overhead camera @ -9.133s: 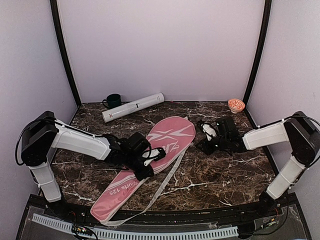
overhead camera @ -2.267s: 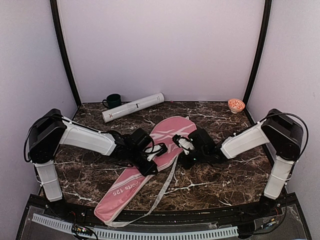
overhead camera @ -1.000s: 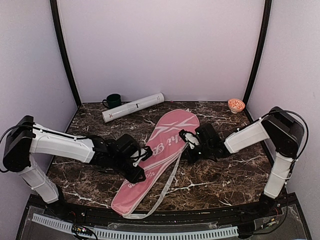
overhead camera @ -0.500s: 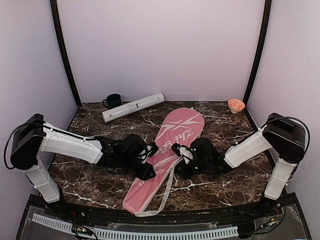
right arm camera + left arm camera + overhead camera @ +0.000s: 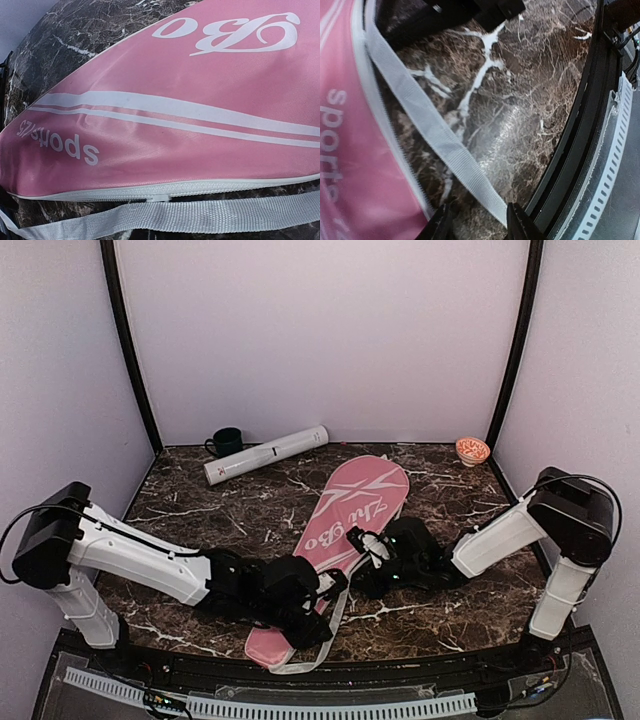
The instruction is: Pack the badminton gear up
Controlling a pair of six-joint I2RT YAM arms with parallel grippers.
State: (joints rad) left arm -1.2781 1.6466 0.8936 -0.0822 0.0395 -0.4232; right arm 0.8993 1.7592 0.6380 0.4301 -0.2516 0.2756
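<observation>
Pulled back, left end effector (image 5: 477, 226) is straddling the strap (image 5: 420, 131) half-open; closed right end effector (image 5: 364, 554) is probably steadying the racket bag (image 5: 352, 502).

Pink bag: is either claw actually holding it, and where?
Cannot tell. The left gripper straddles the white strap without visibly pinching it; the right gripper sits shut at the pink bag's zipper edge, fingertips hidden.

bag (image 5: 345, 515): near end under left arm (image 5: 150, 560)
left pincer (image 5: 476, 226): tips cut by edge
right pincer (image 5: 358, 558): grip too dark
</observation>
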